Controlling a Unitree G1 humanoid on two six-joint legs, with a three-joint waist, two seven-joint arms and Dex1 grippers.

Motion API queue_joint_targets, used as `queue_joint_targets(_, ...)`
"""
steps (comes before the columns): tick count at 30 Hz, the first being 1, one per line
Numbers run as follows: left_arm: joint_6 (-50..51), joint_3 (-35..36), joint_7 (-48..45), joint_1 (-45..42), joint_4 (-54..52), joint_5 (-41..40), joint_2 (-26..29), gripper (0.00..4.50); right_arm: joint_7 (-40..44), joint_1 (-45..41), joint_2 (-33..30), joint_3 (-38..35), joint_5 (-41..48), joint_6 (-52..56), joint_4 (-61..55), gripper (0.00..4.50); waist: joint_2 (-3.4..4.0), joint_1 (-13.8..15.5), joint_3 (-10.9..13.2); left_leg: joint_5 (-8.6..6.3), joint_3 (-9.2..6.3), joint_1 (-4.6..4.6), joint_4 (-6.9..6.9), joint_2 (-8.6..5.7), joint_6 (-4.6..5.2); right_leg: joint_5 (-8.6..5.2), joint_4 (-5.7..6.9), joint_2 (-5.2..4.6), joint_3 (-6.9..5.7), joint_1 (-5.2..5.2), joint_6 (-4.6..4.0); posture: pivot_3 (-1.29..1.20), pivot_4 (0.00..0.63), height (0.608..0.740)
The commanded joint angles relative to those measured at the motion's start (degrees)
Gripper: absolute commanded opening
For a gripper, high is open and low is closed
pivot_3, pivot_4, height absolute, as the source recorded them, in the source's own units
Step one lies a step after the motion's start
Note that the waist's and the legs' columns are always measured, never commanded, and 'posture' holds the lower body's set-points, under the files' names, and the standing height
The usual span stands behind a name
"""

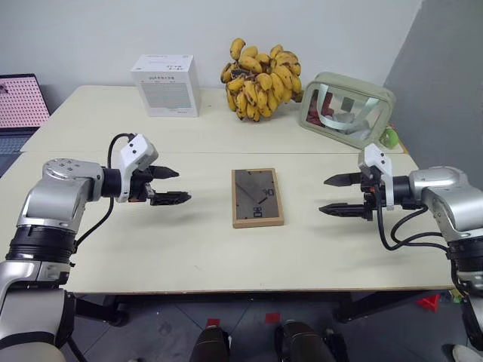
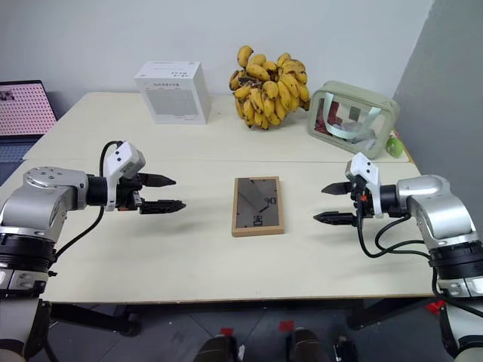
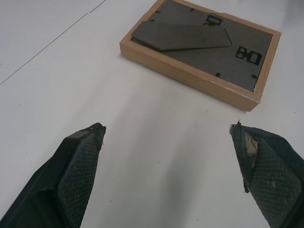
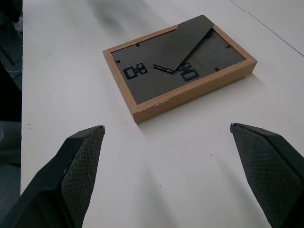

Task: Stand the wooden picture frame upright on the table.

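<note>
The wooden picture frame (image 1: 257,197) lies flat and face down in the middle of the table (image 1: 189,249). Its dark grey back panel faces up, with the stand (image 4: 183,44) folded against it. My left gripper (image 1: 173,185) hovers open to the frame's left, fingers pointing toward it, with nothing between them. My right gripper (image 1: 338,194) hovers open on the frame's right, also pointing at it and empty. Both wrist views look along open fingers at the frame (image 3: 202,52), which sits a short way beyond the fingertips (image 3: 83,156).
A white box (image 1: 167,84) stands at the back left of the table. A bunch of bananas (image 1: 262,79) sits at the back centre, and a pale green clear-fronted bag (image 1: 346,109) leans at the back right. A seam (image 1: 211,153) crosses the tabletop behind the frame.
</note>
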Motion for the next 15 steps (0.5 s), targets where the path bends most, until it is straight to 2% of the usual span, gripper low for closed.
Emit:
queue_joint_targets(1, -1.9, 0.5, -0.5, -0.5, -1.2, 0.4, -0.1, 4.5, 0.5, -0.1, -0.3, -0.8, 0.1, -1.6, -1.0, 4.48, 0.0, 0.0, 0.0, 0.0, 0.0, 0.0, 0.0, 0.0, 0.0, 0.0, 0.0, 0.0, 0.0, 0.0, 0.0, 0.0, 0.15, 0.74)
queue_joint_targets(11, 2.7, -0.6, -0.4, -1.4, -0.5, -0.2, -3.5, 4.5, -3.1, -1.2, 2.6, -0.3, -2.8, -4.8, 3.9, 4.48, 0.0, 0.0, 0.0, 0.0, -0.01, 0.01, 0.04, 0.0, 0.0, 0.07, 0.11, 0.0, -0.01, -0.02, 0.12, 0.0, 0.15, 0.74)
queue_joint_targets(15, 14.8, 0.7, -0.9, -2.1, -1.3, -5.1, -5.6, 4.5, -3.9, -1.5, 3.8, 0.7, -5.0, -7.0, 6.6, 4.48, 0.0, 0.0, 0.0, 0.0, 0.0, 0.01, 0.06, -0.01, 0.0, 0.08, 0.17, 0.01, 0.01, -0.02, 0.14, 0.0, 0.15, 0.74)
